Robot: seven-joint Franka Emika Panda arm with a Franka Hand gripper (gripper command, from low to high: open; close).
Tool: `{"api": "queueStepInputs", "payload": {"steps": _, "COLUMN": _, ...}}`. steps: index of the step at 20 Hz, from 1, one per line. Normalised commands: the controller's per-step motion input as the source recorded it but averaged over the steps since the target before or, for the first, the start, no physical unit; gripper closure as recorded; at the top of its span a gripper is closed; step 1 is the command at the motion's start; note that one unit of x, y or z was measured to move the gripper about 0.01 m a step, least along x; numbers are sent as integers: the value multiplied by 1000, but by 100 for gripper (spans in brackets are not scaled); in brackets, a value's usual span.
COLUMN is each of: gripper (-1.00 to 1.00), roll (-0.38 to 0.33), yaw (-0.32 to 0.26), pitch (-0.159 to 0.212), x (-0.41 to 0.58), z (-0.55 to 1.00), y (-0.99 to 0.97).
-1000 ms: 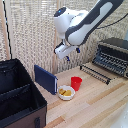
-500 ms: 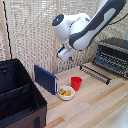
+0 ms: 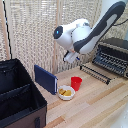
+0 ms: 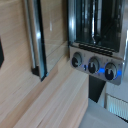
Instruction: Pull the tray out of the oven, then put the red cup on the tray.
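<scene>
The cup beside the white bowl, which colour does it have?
The cup is bright red; the exterior view shows it best.

Oven (image 3: 114, 55) cut by the exterior view's right edge, jaws visible below the arm (image 3: 85, 35), black case (image 3: 17, 97) clipped at the corner, wrist view blurred, knobs (image 4: 92, 65) unreadable

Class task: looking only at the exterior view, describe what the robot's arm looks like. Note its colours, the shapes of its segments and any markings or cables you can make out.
The arm has smooth, rounded white segments with glossy shells, with a dark grey band along the side of the upper one. One bulbous joint ends in a round dark cap. The end effector below it is too blurred to describe. A black cable shows at the top right, but no markings can be made out at this resolution.
</scene>
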Motion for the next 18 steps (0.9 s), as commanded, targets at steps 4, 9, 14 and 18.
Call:
{"api": "queueStepInputs", "payload": {"steps": 4, "gripper": -100, "roll": -234, "yaw": 61, "pitch": 0, "x": 164, "z": -141, "y": -574}}
{"api": "queueStepInputs", "payload": {"steps": 9, "gripper": -100, "roll": -219, "yaw": 11, "pitch": 0, "x": 141, "z": -68, "y": -611}}
{"api": "queueStepInputs", "payload": {"steps": 14, "gripper": -100, "roll": -153, "yaw": -4, "pitch": -9, "x": 57, "z": -64, "y": -603}}
{"api": "queueStepInputs", "payload": {"steps": 18, "gripper": -100, "roll": -63, "yaw": -11, "pitch": -6, "x": 53, "z": -86, "y": -650}}
